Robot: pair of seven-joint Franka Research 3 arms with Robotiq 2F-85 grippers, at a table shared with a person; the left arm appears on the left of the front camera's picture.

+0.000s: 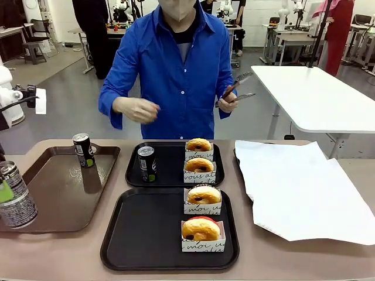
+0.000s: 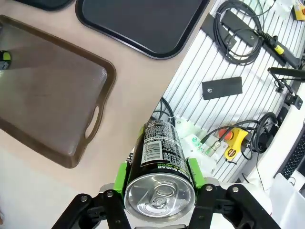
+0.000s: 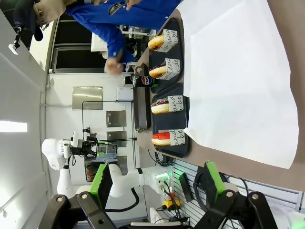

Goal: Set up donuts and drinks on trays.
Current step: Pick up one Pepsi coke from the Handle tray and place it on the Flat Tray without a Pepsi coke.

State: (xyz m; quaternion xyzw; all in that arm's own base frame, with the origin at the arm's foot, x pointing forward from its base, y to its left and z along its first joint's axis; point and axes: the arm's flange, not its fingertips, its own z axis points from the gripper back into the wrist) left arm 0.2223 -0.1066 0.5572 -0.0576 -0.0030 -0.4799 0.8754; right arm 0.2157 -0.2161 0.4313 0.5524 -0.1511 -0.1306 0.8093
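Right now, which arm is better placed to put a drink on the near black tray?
Left. Its fingers already grip a can over the table's left edge, beside the near tray, which has no drink. The right fingers are open and empty.

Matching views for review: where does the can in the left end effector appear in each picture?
Front: the held can is at the left edge, over the brown tray.
Left wrist: bottom centre, top toward the camera, between green pads.
Right wrist: I can't make it out.
Shared landmark: the near black tray.
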